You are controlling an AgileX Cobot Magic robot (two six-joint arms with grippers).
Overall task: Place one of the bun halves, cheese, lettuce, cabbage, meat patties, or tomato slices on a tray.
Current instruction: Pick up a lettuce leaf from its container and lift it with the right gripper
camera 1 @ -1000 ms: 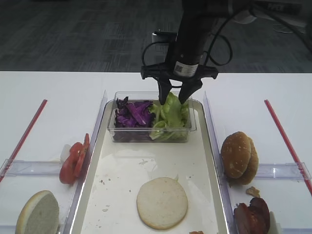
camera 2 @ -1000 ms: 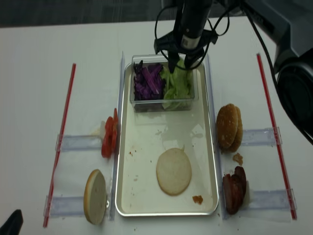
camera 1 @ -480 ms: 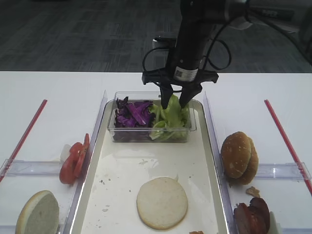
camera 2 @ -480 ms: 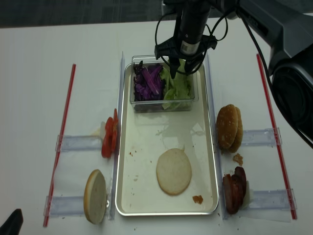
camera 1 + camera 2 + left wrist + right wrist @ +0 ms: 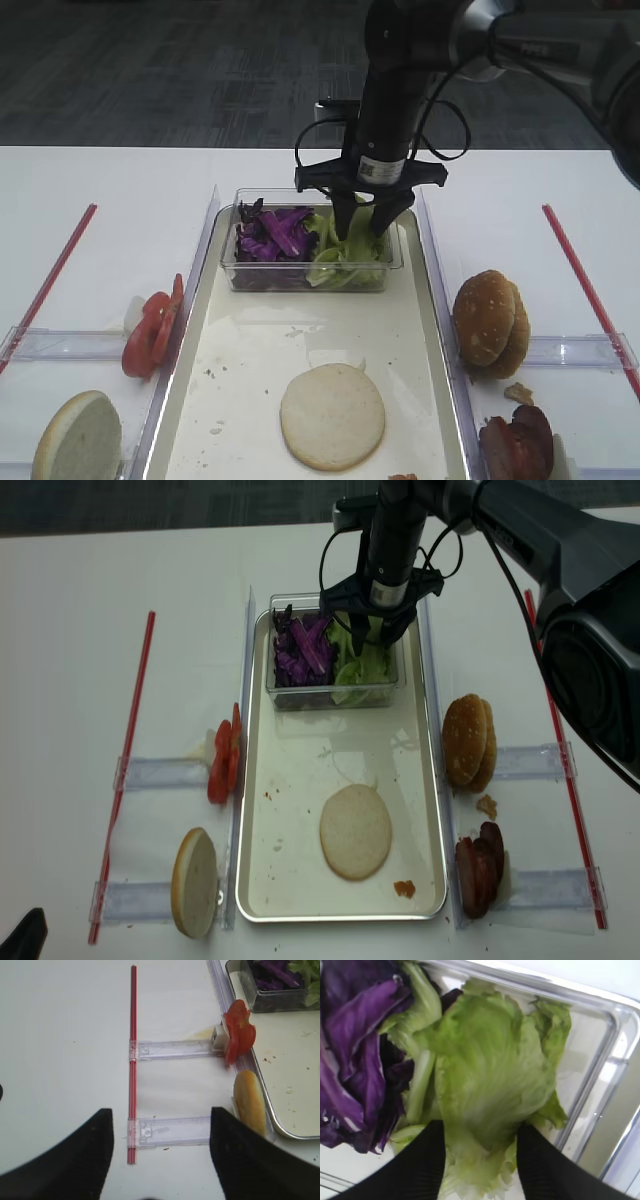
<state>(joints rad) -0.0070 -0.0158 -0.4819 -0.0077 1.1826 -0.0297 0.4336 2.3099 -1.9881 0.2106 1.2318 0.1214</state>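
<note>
My right gripper (image 5: 362, 232) (image 5: 480, 1160) (image 5: 372, 640) is down inside the clear box (image 5: 300, 276), open, with its two black fingers either side of a ruffled green lettuce leaf (image 5: 490, 1075) (image 5: 345, 252). Purple cabbage (image 5: 272, 232) (image 5: 355, 1035) fills the box's left half. The box stands at the far end of the cream tray (image 5: 250, 400) (image 5: 290, 810); a pale bun half (image 5: 332, 415) lies flat near its front. My left gripper (image 5: 161, 1145) hangs open over the bare table left of the tray, holding nothing. No cheese is in view.
Tomato slices (image 5: 150, 325) (image 5: 237, 1032) and a bun half (image 5: 78, 437) (image 5: 248, 1102) stand in holders left of the tray. Sesame buns (image 5: 490, 320) and meat patties (image 5: 515, 445) stand on the right. Red sticks (image 5: 50, 280) (image 5: 585, 280) lie at both outer sides.
The right gripper has come down from above the box's rim into the lettuce, its fingers staying apart. Nothing else has moved.
</note>
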